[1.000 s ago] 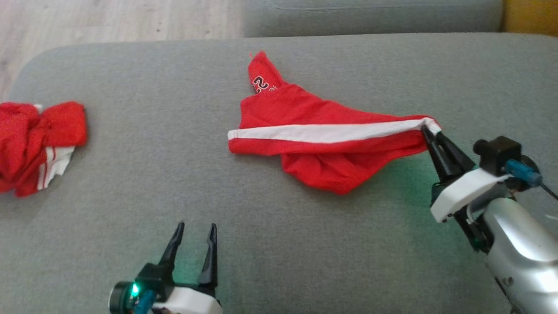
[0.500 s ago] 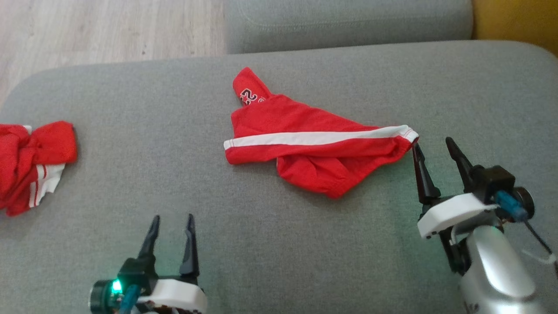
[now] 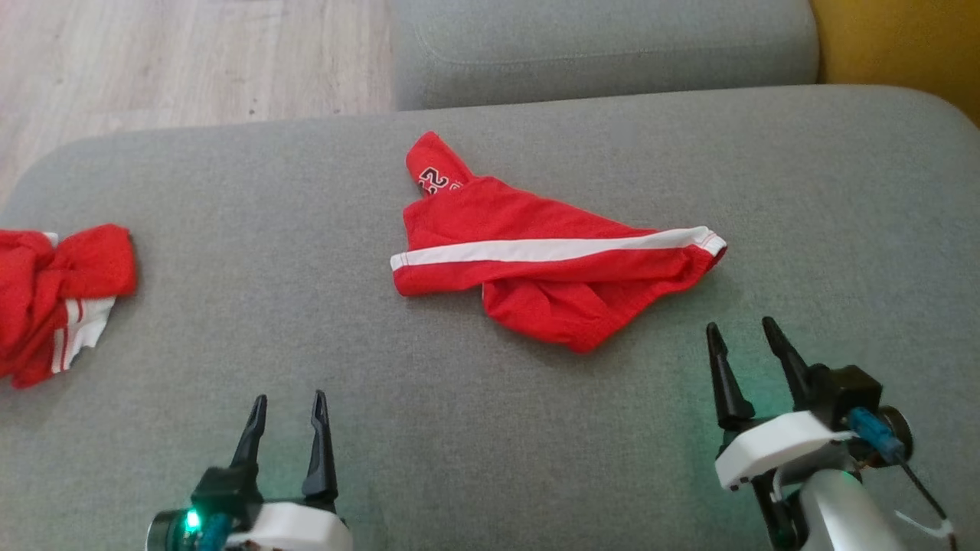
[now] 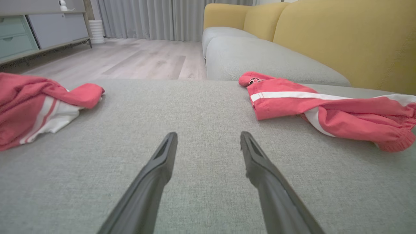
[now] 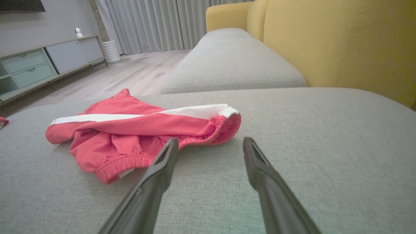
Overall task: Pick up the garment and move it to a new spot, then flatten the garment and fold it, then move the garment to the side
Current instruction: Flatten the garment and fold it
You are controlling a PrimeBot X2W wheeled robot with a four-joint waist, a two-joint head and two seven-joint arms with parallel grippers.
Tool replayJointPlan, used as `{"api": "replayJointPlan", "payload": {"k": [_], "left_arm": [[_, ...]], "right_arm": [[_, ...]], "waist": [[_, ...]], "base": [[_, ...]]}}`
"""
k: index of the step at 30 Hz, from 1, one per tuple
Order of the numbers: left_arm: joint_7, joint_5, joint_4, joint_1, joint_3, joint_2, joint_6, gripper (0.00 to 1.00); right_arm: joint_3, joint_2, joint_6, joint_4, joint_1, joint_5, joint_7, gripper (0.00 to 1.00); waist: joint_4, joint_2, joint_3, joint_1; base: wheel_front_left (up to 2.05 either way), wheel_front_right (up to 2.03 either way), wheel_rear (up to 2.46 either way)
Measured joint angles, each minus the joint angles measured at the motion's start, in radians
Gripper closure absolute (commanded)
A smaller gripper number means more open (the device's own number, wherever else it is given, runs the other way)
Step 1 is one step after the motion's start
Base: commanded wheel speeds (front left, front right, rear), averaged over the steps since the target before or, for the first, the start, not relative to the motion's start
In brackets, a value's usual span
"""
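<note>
— Shorts [image 3: 551, 268], red with a white stripe: where?
— Crumpled midway across the grey sofa cushion [image 3: 230, 321], touching neither tool.
— Tools?
— Left tool [image 3: 289, 396] and right tool [image 3: 739, 325] both spread wide, empty; right tool near the shorts' striped end.

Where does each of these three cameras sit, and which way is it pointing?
Head view: on the head, looking down at the grey seat and red garment; left gripper and right gripper below, jaws apart.
Left wrist view: on the left wrist, looking low along its jaws across the seat, a second red garment at left.
Right wrist view: on the right wrist, looking along its jaws toward the garment.
All three share the red garment.
</note>
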Motion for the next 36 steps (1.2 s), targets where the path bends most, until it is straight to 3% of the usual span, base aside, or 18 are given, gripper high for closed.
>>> {"api": "replayJointPlan", "payload": {"k": [4, 8, 14, 20, 27, 35, 36], "left_arm": [[0.000, -0.071, 0.048, -0.061, -0.001, 0.000, -0.053, 0.00], [0.000, -0.202, 0.130, -0.237, -0.009, -0.001, -0.103, 0.00], [0.000, -0.367, 0.358, -0.499, -0.092, -0.009, -0.140, 0.00], [0.009, -0.422, 0.537, -0.606, -0.155, -0.015, -0.148, 0.00], [0.019, -0.559, 0.549, -0.640, -0.252, -0.015, -0.148, 0.00], [0.013, -0.622, 0.543, -0.657, -0.335, 0.008, -0.148, 0.00], [0.010, -0.626, 0.541, -0.657, -0.340, 0.009, -0.148, 0.36]], "right_arm": [[0.016, 0.001, 0.000, -0.006, -0.007, 0.002, 0.000, 0.00], [0.031, 0.001, 0.000, -0.019, -0.045, 0.009, 0.000, 0.00], [0.056, 0.001, 0.000, -0.027, -0.082, 0.017, 0.000, 0.00], [0.058, 0.001, 0.000, -0.038, -0.087, 0.020, 0.000, 0.00], [0.058, 0.001, 0.000, -0.049, -0.118, 0.037, 0.000, 0.00], [0.060, 0.001, 0.000, -0.050, -0.119, 0.045, 0.000, 0.00], [0.060, 0.001, 0.000, -0.050, -0.119, 0.045, 0.000, 0.00]], "waist": [[-0.010, 0.0000, 0.033, 0.0001], [-0.027, 0.0000, 0.078, 0.0001], [-0.079, 0.0000, 0.153, 0.0002], [-0.119, 0.0000, 0.198, 0.0002], [-0.128, 0.0000, 0.225, 0.0001], [-0.116, 0.0000, 0.228, 0.0000], [-0.115, 0.0000, 0.227, 0.0000]], "base": [[0.00, 0.00, 0.00], [0.00, 0.00, 0.00], [0.00, 0.00, 0.00], [0.00, 0.00, 0.00], [0.00, 0.00, 0.00], [0.00, 0.00, 0.00], [0.00, 0.00, 0.00]]}}
